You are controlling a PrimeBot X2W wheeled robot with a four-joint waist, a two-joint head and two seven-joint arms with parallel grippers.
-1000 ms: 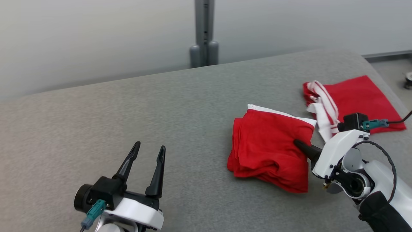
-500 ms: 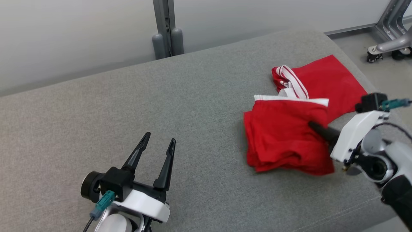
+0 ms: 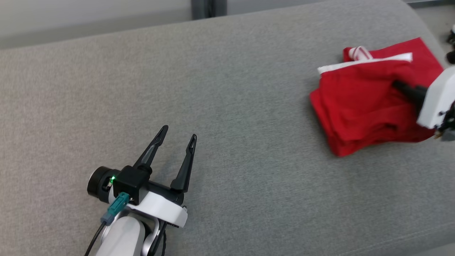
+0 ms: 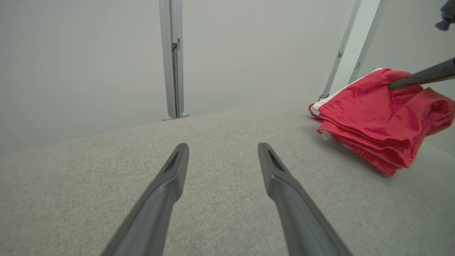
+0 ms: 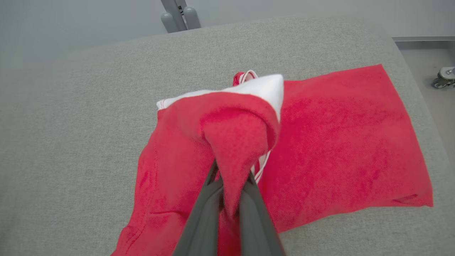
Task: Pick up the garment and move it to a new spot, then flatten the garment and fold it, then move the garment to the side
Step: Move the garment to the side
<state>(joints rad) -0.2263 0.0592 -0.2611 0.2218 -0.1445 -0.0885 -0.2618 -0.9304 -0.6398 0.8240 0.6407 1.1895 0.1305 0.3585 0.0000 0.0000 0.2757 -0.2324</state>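
Broad grey fabric-covered surface point(image 3: 227, 89), fine even weave, rounded at the far right corner. Behind it, plain pale wall point(image 4: 89, 53). Against that wall, grey upright post point(image 4: 171, 60), two short rounded cylinders at its foot, just past the surface's far edge. Further right, two slanted metal struts point(image 4: 340, 53). Near the surface's right end, flat red cloth point(image 5: 348, 142), spread smooth, one corner close to the edge. Beyond that edge, grey floor point(image 5: 423, 57) and a small caster wheel point(image 5: 442, 76).

No writing, label, brand or number can be read anywhere here, neither on the cloth nor on the robot's arms.
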